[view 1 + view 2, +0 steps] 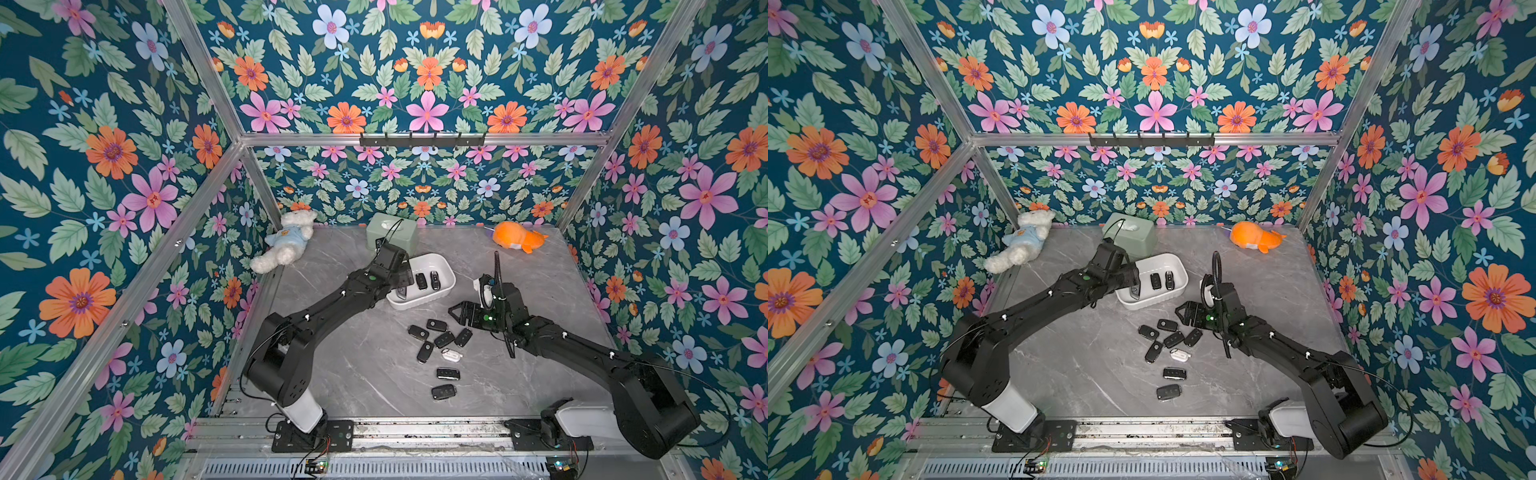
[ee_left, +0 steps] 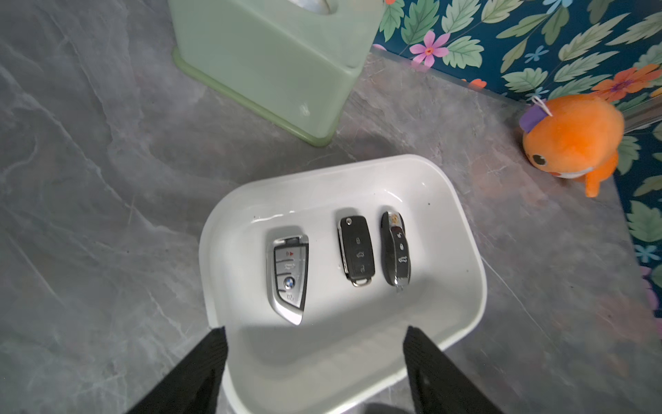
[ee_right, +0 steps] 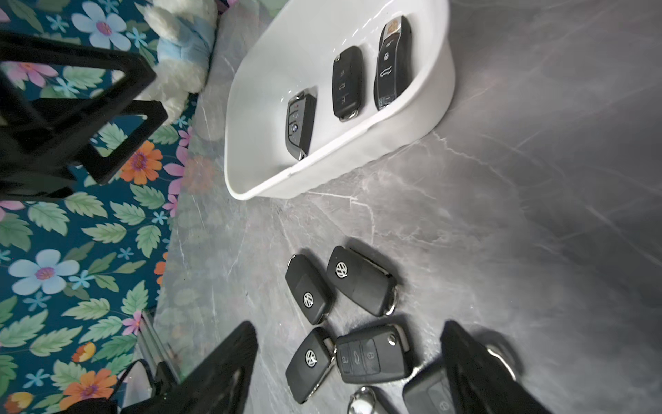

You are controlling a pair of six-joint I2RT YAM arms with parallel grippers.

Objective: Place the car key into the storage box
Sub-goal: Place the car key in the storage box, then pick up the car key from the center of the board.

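Well, the grey marbled table [image 1: 374, 386] fills the floor of the flowered booth, and two black arms lean over it from the near edge. The left arm [image 1: 324, 309] reaches to the storage box [image 1: 419, 302]; the right arm [image 1: 582, 345] bends toward the table's middle. At the back stands a sage-green tissue box [image 1: 392, 230], a white teddy bear [image 1: 286, 241] lying to one side and an orange plush toy [image 1: 517, 239] to the other. The storage box, white and lidless, sits just in front of the tissue box. The left gripper [image 2: 315, 333] hangs above its near end, jaws spread wide with nothing between them. Inside lie three keys side by side: a silver-faced car key [image 2: 288, 277], a black flip key [image 2: 357, 249] and a glossy chrome-edged key [image 2: 396, 247]. The right gripper [image 3: 351, 326] hovers beside a heap of black keys [image 1: 436, 338] on the bare table, jaws apart and clear of them. Beside the heap lies a small white fob [image 1: 451, 355], and two more black keys [image 1: 448, 374] lie nearer the front.
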